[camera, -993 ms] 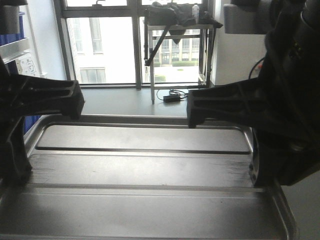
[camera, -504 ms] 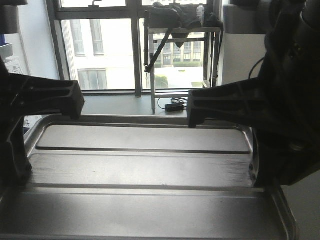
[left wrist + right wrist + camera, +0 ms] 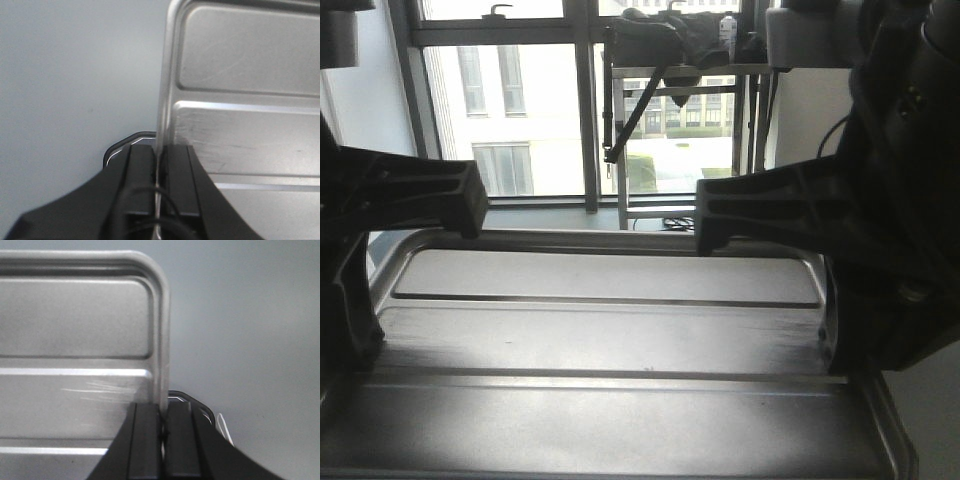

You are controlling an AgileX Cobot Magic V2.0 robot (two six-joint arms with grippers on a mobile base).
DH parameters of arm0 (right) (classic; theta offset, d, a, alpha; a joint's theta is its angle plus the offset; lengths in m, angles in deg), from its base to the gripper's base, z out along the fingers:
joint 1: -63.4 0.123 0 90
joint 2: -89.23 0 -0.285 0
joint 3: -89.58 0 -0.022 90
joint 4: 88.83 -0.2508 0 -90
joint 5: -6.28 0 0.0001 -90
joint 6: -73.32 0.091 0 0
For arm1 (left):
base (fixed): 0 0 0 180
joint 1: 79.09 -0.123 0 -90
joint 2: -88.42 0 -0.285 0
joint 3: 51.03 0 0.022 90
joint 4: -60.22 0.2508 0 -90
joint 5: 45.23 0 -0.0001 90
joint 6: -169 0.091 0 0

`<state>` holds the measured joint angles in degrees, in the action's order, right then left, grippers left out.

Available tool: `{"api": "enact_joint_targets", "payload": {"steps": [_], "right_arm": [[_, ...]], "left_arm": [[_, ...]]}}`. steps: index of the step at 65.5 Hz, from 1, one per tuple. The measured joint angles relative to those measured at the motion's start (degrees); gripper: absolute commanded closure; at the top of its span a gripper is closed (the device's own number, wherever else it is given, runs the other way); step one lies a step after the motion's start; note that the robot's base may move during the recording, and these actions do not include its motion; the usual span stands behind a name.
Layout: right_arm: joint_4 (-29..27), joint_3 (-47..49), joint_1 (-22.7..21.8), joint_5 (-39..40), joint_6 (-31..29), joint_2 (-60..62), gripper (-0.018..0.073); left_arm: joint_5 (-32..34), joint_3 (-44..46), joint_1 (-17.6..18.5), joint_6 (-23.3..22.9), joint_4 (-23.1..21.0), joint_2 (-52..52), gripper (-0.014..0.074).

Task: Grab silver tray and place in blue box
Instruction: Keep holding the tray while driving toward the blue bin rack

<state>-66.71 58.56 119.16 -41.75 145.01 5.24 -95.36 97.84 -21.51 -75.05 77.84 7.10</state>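
Currently held: one tray (image 3: 620,340), which you have pinched at both short ends.
Tray material: shiny silver metal, faintly scuffed near each grip.
Tray shape: shallow and rectangular, with rounded corners and a raised rim.
Tray base: two long raised lines run across it, splitting it into three flat bands.
Tray place: roughly level between your two grippers. It fills the lower half of the front view, with the window (image 3: 520,110) behind it.
Left gripper (image 3: 161,150): two flat black fingers (image 3: 141,175) are pressed onto the tray's rim, one outside and one inside.
Right gripper (image 3: 162,412): two matching black fingers (image 3: 145,440) are clamped the same way on the opposite rim.
Below: a plain matte grey surface (image 3: 60,75) shows in both wrist views. You cannot tell whether the tray touches it.
Background: one metal-framed stand (image 3: 700,72) is by the window, with dark objects heaped on top that are too dim to name.
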Motion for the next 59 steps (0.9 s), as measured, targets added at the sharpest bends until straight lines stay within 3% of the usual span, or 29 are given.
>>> {"api": "enact_joint_targets", "payload": {"steps": [59], "right_arm": [[0.00, 0.00, 0.00, 0.00, 0.00, 0.00, 0.0506]], "left_arm": [[0.00, 0.00, 0.00, 0.00, 0.11, 0.00, 0.0610]]}}
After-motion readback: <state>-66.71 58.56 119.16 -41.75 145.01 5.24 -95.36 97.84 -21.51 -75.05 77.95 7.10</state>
